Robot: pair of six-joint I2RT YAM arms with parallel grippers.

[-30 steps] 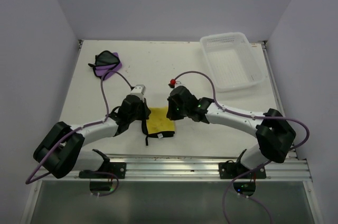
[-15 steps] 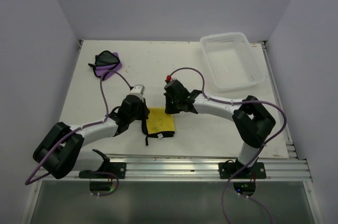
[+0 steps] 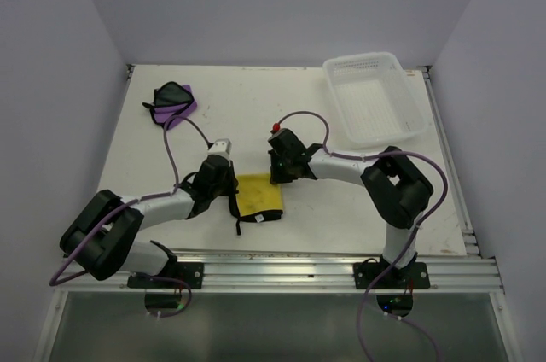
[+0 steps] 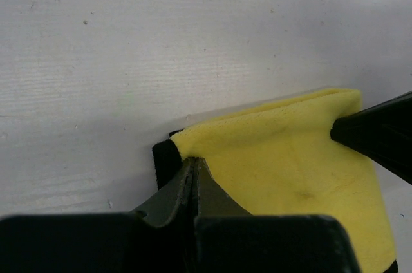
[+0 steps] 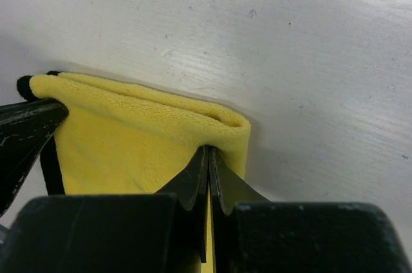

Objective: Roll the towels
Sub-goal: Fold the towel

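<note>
The yellow towel (image 3: 258, 195) lies on the white table between my two arms, its black loop (image 3: 256, 218) trailing at the near edge. My left gripper (image 3: 236, 185) is shut on the towel's far left corner (image 4: 193, 157), beside its black edging. My right gripper (image 3: 277, 176) is shut on the far right corner (image 5: 209, 149), where the yellow towel (image 5: 129, 138) is folded double along its far edge. Each wrist view shows the other gripper's dark fingertip (image 4: 380, 134) (image 5: 26, 125) at the opposite corner. The purple towel (image 3: 175, 102) lies crumpled at the far left.
A white perforated basket (image 3: 363, 61) stands at the far right corner of the table. The arms' purple cables (image 3: 175, 144) loop over the table behind each wrist. A metal rail (image 3: 281, 264) runs along the near edge.
The right gripper has closed on the yellow towel's far right corner, and the right arm's elbow has swung inward and up. The left gripper stays shut on its corner.
</note>
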